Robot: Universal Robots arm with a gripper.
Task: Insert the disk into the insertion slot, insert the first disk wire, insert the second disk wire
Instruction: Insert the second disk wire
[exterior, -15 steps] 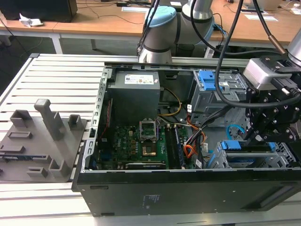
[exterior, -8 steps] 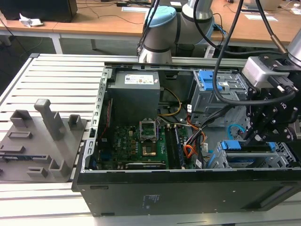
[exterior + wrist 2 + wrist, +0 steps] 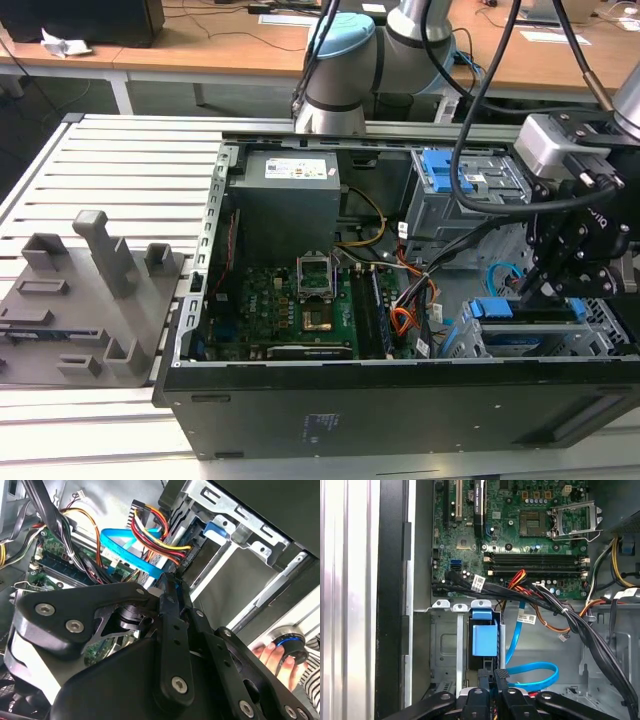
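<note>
We see a table [image 3: 110,160] of pale ribbed metal slats in the exterior view. On it, toward the exterior view's left, sits a grey plastic fixture [image 3: 85,300] with upright blocks. Behind stand wooden desks [image 3: 200,45] with white legs, crossed by dark cables, with crumpled paper [image 3: 62,44] on 1.

From the exterior view we look down at an angle on the open computer case [image 3: 400,300] from well back, its motherboard [image 3: 290,305] mid-frame. In the first wrist view we look straight down past the pincer [image 3: 492,677] onto that motherboard [image 3: 520,535], fairly near. In the second wrist view we sit close behind the pincer [image 3: 172,585], sharing the second disk wire [image 3: 127,552]
</note>
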